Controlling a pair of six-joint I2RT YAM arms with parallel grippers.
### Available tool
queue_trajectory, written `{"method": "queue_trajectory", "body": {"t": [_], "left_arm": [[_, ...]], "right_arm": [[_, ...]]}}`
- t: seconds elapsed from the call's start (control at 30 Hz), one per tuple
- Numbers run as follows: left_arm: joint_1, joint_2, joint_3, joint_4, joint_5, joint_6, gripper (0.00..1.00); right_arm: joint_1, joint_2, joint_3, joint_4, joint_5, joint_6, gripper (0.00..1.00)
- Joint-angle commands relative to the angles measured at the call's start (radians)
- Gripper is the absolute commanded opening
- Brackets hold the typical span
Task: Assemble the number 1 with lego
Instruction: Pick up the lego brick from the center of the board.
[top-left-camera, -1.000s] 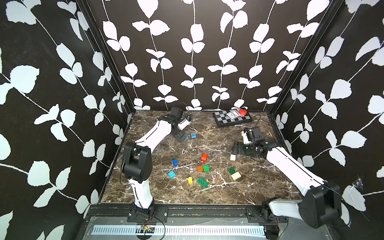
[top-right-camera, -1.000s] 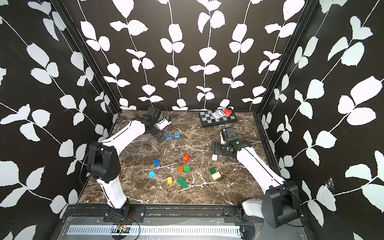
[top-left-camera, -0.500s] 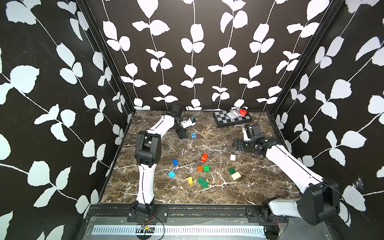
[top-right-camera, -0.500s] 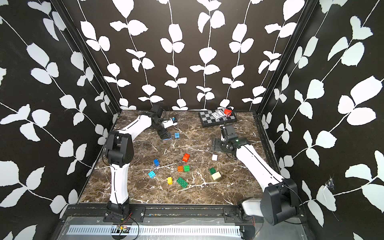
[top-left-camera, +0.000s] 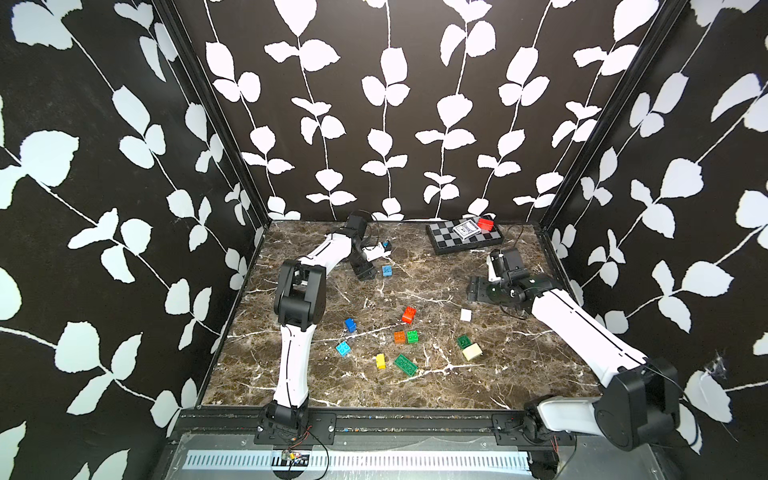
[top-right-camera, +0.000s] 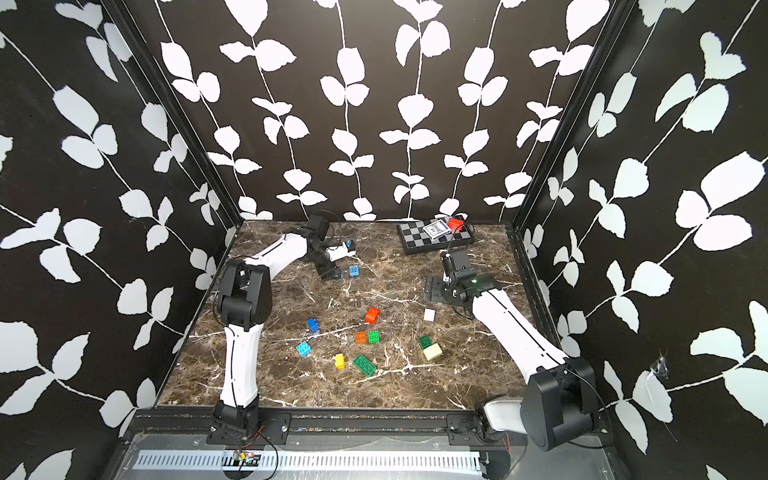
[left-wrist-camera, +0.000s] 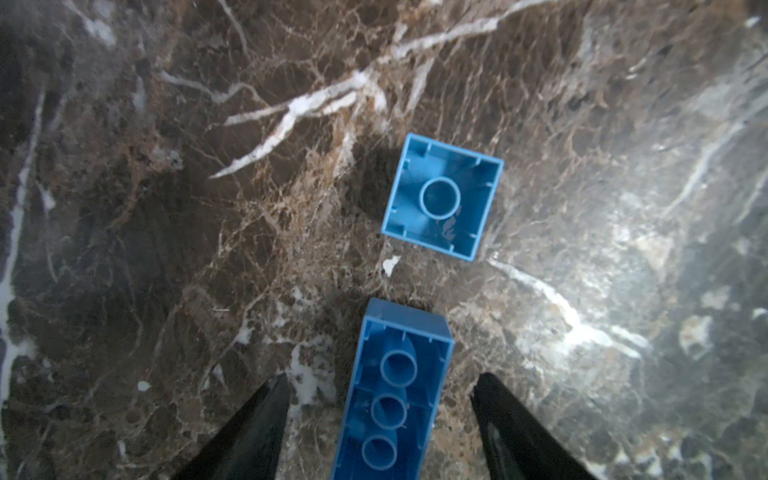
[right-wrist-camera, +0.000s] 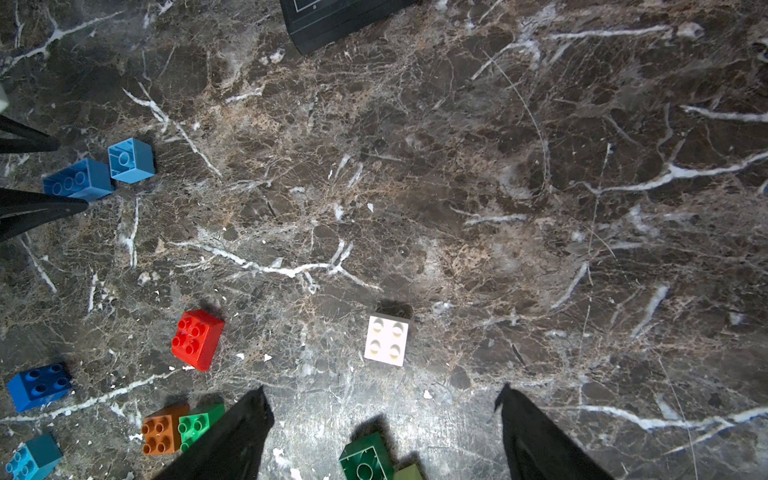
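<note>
Where the edge of the left wrist view cuts it off, the oblong blue brick (left-wrist-camera: 395, 395) shows three underside tubes and no near end, so its full length cannot be read. In both top views the left tool (left-wrist-camera: 381, 376) hides most of it.

The brick lies upside down, hollow side up, at the rear left of the worktop (left-wrist-camera: 166, 208). Its long axis runs along the tool's reach, between the fingers. The free end points at the light blue square brick (left-wrist-camera: 442, 197), which is also inverted, sits just beyond without touching, and is turned slightly askew.

Left tool: fingers partly apart, a gap on each side of the brick, no contact seen.

Right tool (right-wrist-camera: 382, 387): wide, nothing between the fingers, over bare worktop at the right. The white brick (right-wrist-camera: 387, 340) sits studs-up just ahead. The dark green brick (right-wrist-camera: 365, 457) is half cut off by the frame edge.
</note>
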Motion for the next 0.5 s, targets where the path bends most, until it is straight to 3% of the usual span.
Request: {"method": "queue_trajectory", "body": {"t": [0.0, 0.47], "left_arm": [[0.0, 0.007, -0.028, 0.011, 0.002, -0.016, 0.7], [-0.002, 0.013, -0.074, 0.028, -0.01, -0.03, 0.47]], "right_arm": [[-0.004, -0.028, 0.021, -0.004, 0.027, 0.016, 0.86], [-0.004, -0.079, -0.012, 0.0, 0.048, 0.038, 0.86]]}}
